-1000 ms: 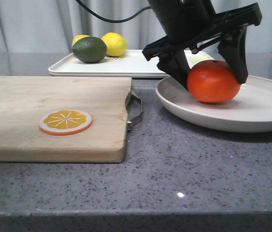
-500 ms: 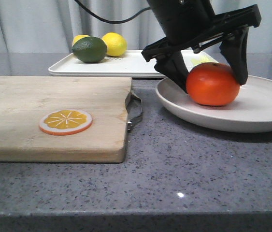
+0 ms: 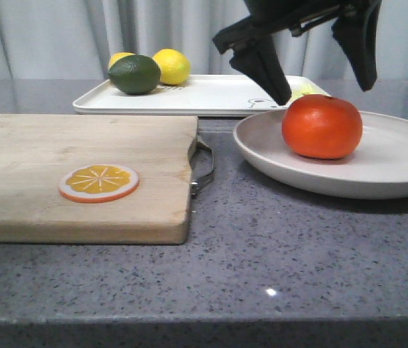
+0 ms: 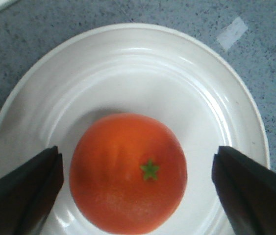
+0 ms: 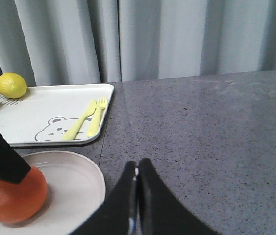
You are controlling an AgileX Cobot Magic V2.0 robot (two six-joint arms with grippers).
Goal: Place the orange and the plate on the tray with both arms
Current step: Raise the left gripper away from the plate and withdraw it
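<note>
The orange rests on the off-white plate at the right of the grey counter. My left gripper hangs open just above it, one black finger on each side, touching nothing. In the left wrist view the orange lies between the spread fingers of the left gripper, near the middle of the plate. Behind the plate lies the white tray. My right gripper is shut and empty over bare counter, beside the plate, with the bear-marked tray beyond.
A wooden cutting board with an orange slice fills the left side. A lime and lemons sit on the tray's far left end. A yellow fork and spoon lie on its right end. Curtains hang behind.
My left gripper, whose fingers were down around the orange, has risen clear of it. The orange stays on the plate.
</note>
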